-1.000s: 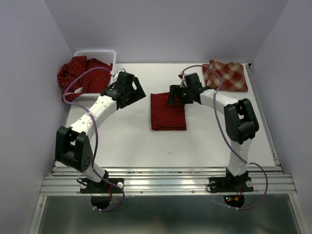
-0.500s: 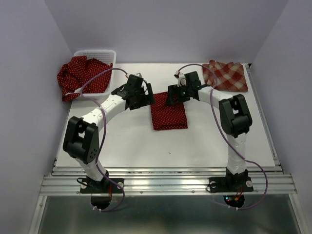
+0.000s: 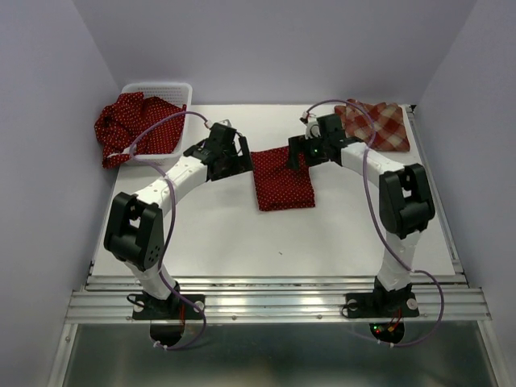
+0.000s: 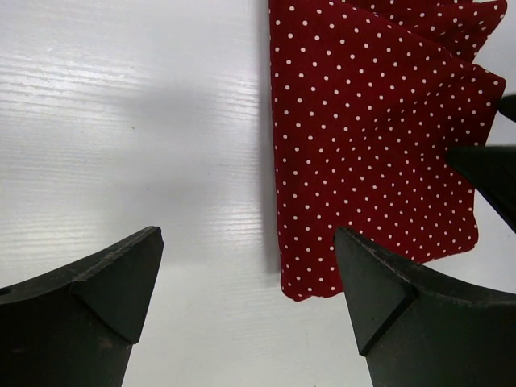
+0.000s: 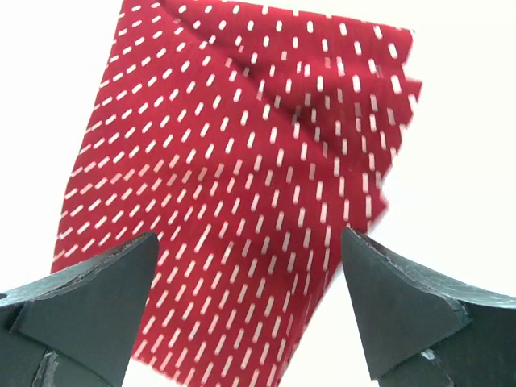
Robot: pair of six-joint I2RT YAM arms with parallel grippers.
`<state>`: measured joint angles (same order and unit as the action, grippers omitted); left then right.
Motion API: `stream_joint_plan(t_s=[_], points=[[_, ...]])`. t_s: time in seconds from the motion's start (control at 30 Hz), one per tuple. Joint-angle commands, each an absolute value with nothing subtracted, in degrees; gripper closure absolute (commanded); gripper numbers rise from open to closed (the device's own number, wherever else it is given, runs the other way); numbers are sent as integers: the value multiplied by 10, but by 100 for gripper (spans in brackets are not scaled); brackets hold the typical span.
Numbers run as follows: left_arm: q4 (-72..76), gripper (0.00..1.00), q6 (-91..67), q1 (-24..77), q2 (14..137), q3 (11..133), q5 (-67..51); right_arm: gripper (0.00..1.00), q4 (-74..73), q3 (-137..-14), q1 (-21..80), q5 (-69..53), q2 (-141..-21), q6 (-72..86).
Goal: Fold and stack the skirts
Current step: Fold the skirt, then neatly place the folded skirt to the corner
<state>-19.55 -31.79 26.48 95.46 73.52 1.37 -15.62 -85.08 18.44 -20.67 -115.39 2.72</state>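
A folded dark red dotted skirt (image 3: 284, 181) lies flat in the middle of the table. My left gripper (image 3: 240, 161) is open at its far left corner; in the left wrist view (image 4: 246, 282) the skirt (image 4: 371, 137) lies under the right finger (image 4: 403, 306). My right gripper (image 3: 300, 153) is open over its far right corner; in the right wrist view (image 5: 250, 298) the skirt (image 5: 242, 177) is blurred below the jaws. The folded plaid skirt (image 3: 375, 125) lies at the far right. More dotted skirts (image 3: 133, 121) hang out of the basket.
The white lattice basket (image 3: 161, 87) stands at the far left corner by the wall. Purple walls close in the left, back and right. The table's bare white top (image 3: 242, 242) runs to the metal rail at the near edge.
My left gripper has swung right to the skirt's far left corner. My right gripper has shifted a little right and back. The skirt's far edge has shifted slightly right.
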Motion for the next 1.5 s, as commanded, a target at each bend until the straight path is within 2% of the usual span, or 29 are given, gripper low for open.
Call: stream_joint_plan(t_s=[0.0,0.17,0.33,0.5,0.73,1.13,1.47], points=[[-187,1,-315,260,939,756,39,0,-157,-801,182,-162,-1051,88],[-179,1,-312,253,943,765,47,0,-171,-730,182,-136,-959,149],[-171,1,-309,239,944,773,47,0,-128,-609,189,-232,-873,223],[-166,1,-302,225,939,767,50,0,-101,-508,240,-261,-823,248],[-163,1,-299,219,940,762,54,0,-12,-452,271,-281,-859,268],[-172,1,-298,213,936,753,87,0,39,-497,271,-194,-966,222],[-211,1,-301,192,940,766,102,0,149,-497,184,-255,-1012,228]])
